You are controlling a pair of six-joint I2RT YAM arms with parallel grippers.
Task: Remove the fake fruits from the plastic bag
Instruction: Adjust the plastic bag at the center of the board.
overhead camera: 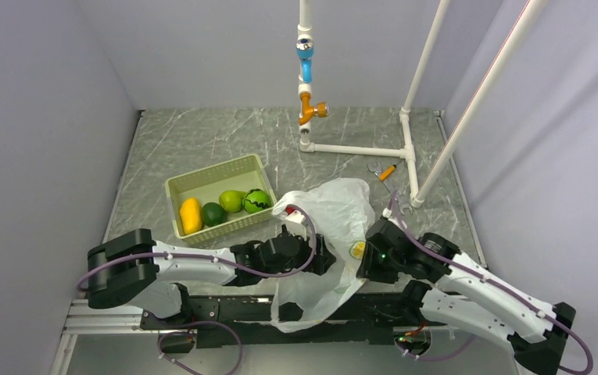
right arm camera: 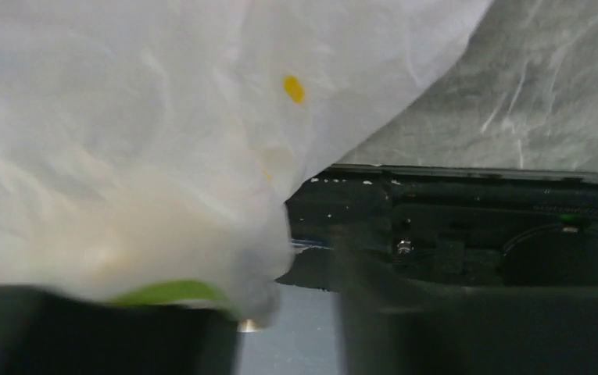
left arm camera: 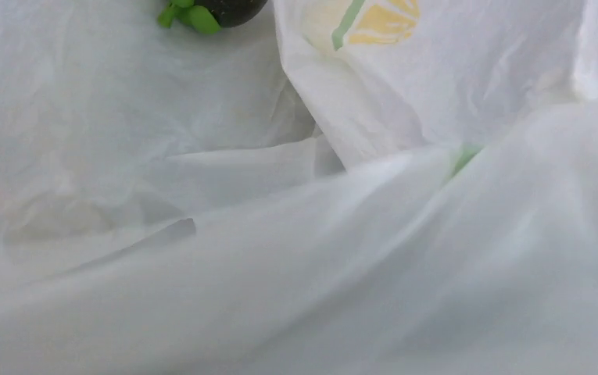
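A grey marbled tabletop (overhead camera: pixel 202 141) sits between plain pale walls (overhead camera: pixel 45 117), with a white pipe frame (overhead camera: pixel 409 148) carrying blue and orange fittings at the back and a silver wrench and an orange-handled tool (overhead camera: pixel 387 172) lying beside its base. Left of centre, a pale green lattice basket (overhead camera: pixel 202 178) holds four fruits side by side: a yellow mango (overhead camera: pixel 191 215), a small green fruit (overhead camera: pixel 214 213), a green pear (overhead camera: pixel 232 201) and a striped green ball (overhead camera: pixel 256 201). Just right of the basket lies the plastic bag (overhead camera: pixel 338 219), crumpled and translucent white, one end spilling over the near edge of the tabletop. The left arm (overhead camera: pixel 194 262) reaches across to the bag's left side. The left jaws are buried in the film, and I cannot tell whether they are apart or closed. The left wrist view shows only folds of white plastic with a printed citrus slice, and at its top edge a dark round fruit (left arm camera: pixel 225 6) with green leaves lying on the film. The right arm (overhead camera: pixel 475 289) meets the bag's right edge. The right jaws stand apart, released, their dark fingers (right arm camera: pixel 84 332) blurred at the bottom of the right wrist view. The film drapes onto one finger, and the gap beside it is partly clear.
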